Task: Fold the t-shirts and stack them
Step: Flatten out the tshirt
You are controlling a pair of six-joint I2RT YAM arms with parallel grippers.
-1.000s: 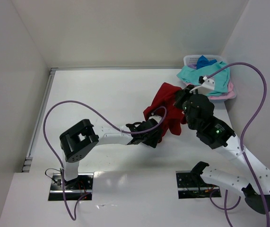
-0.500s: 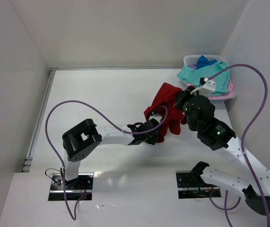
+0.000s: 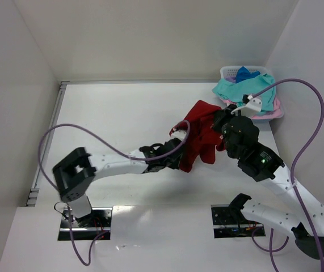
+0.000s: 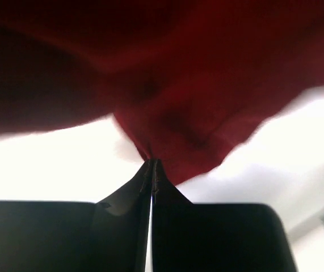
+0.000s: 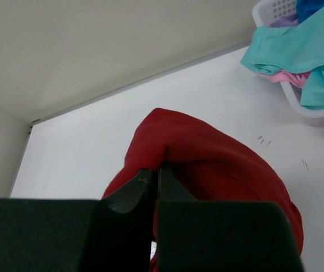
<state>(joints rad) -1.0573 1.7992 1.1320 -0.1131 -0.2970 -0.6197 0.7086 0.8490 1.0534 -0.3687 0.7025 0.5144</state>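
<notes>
The dark red t-shirt (image 3: 200, 131) hangs bunched above the table right of centre, held between both arms. My left gripper (image 3: 177, 157) is shut on its lower edge; in the left wrist view the fingertips (image 4: 152, 162) pinch a point of red cloth (image 4: 207, 90). My right gripper (image 3: 218, 117) is shut on the upper part, with the red shirt (image 5: 218, 153) draped over its closed jaws (image 5: 157, 169). A teal t-shirt (image 3: 235, 88), a blue one (image 3: 245, 73) and a pink one (image 3: 266, 113) lie heaped in the basket.
The pale slotted laundry basket (image 3: 227, 71) stands at the far right corner, also seen in the right wrist view as the basket (image 5: 315, 110) with teal cloth (image 5: 298, 45) spilling over its rim. Walls close the table at the back and both sides.
My left gripper has closed on the red shirt's lower edge, and the left arm has stretched out higher and further left. The right arm has shifted only slightly.
</notes>
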